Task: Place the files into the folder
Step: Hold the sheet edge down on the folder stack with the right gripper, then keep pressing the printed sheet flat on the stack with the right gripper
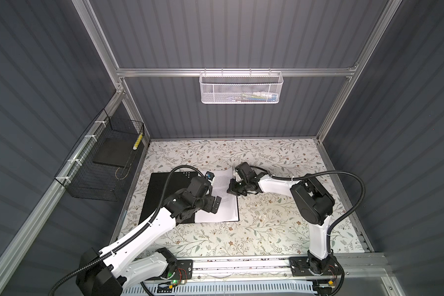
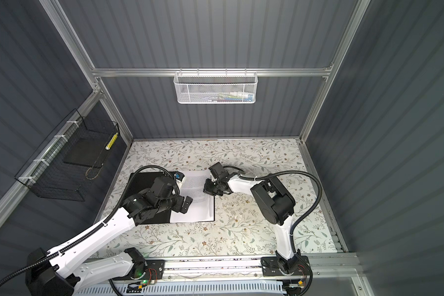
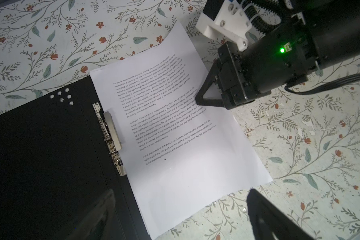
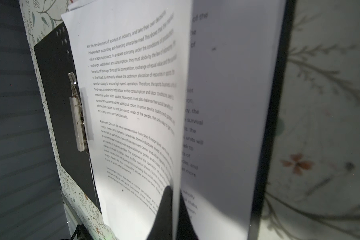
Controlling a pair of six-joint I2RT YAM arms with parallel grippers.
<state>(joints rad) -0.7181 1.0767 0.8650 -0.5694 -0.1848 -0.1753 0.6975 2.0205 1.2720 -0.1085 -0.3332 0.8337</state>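
Note:
The folder [image 1: 164,197] [image 2: 144,194] lies open on the table with its black inside up and a metal clip [image 3: 110,133] [image 4: 78,122] near the spine. The files [image 1: 226,207] [image 2: 198,205] [image 3: 185,145] rest on its right half, and white printed sheets overhang its far edge. My right gripper [image 1: 231,190] [image 2: 207,189] [image 3: 200,99] [image 4: 175,207] is shut on the right edge of the top sheet [image 4: 133,104], which is lifted off the sheets below [image 4: 227,104]. My left gripper [image 1: 215,204] [image 2: 186,204] [image 3: 181,224] hovers open over the files' near part, holding nothing.
A black wire basket [image 1: 100,164] with a dark slab hangs on the left wall. A white mesh basket [image 1: 240,87] hangs on the back rail. The floral table [image 1: 267,230] extends right and in front of the folder; frame walls close in all around.

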